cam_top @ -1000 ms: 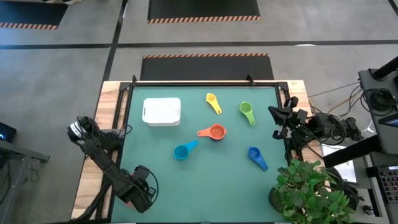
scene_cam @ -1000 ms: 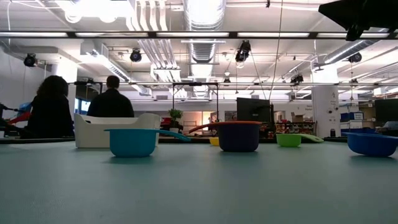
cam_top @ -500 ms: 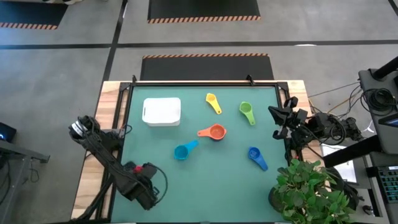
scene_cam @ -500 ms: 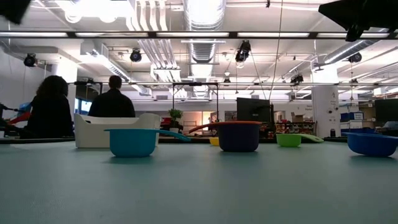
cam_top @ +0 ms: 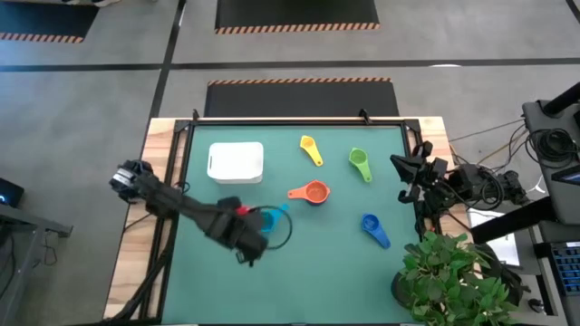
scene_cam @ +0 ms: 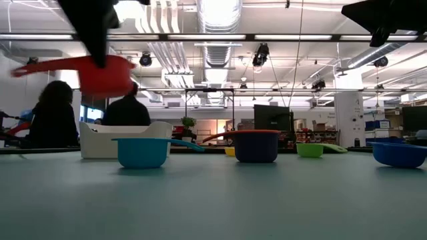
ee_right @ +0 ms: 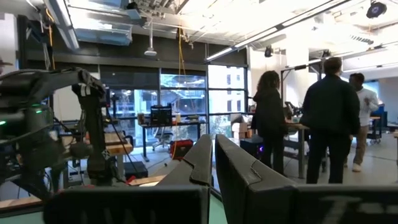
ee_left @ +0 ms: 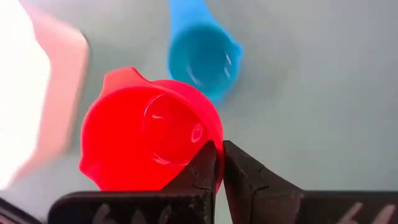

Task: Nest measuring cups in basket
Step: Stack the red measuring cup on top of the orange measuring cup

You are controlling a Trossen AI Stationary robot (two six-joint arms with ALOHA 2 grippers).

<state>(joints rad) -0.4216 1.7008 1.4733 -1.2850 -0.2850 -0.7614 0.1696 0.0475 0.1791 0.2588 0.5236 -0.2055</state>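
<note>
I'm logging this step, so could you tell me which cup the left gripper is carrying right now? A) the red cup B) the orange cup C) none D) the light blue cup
A: the left gripper pinches the rim of the red cup, held above the light blue cup on the table.

the red cup [ee_left: 149,149] looks like glossy, smooth plastic, catching small highlights inside its bowl. the light blue cup [ee_left: 205,62] has the same shiny plastic look. the desk [cam_top: 317,263] wears a matt, smooth green covering, edged with bare pale wood. the basket [cam_top: 236,162] reads as smooth white plastic.
</note>
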